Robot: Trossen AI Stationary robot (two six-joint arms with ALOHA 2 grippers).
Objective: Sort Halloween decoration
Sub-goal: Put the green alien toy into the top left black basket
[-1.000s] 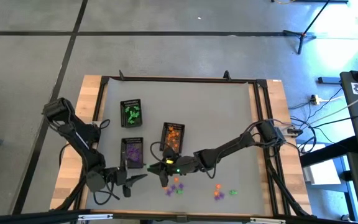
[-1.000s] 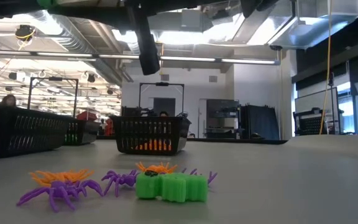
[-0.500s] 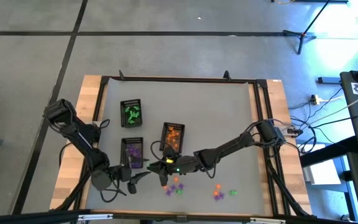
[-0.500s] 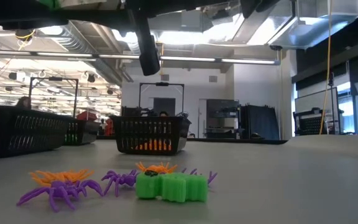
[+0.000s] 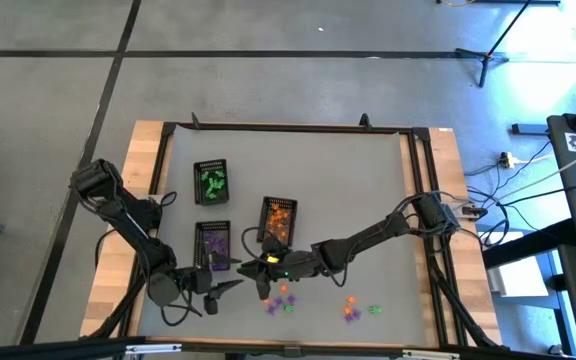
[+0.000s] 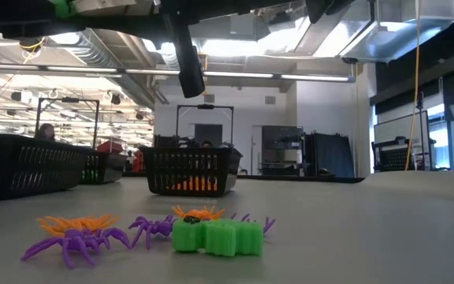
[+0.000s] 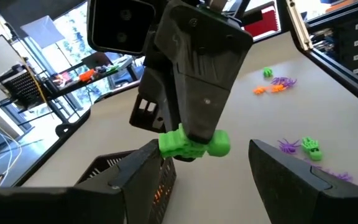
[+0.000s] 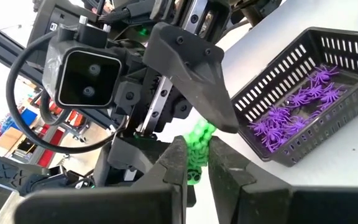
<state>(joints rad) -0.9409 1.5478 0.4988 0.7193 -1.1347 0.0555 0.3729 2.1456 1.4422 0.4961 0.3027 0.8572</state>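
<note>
Left wrist view: my right tool (image 7: 194, 146) pinches a green trinket (image 7: 194, 144), presenting it between my left tool's (image 7: 207, 171) spread fingers for handover.

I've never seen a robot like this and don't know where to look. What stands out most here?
Near the table's front edge the right gripper holds a green trinket up, with the left gripper open and facing it, as if for a handover. Beside them stand three black trays already sorted by colour: green pieces, purple spiders and orange pieces. A few loose trinkets still lie on the table.
</note>
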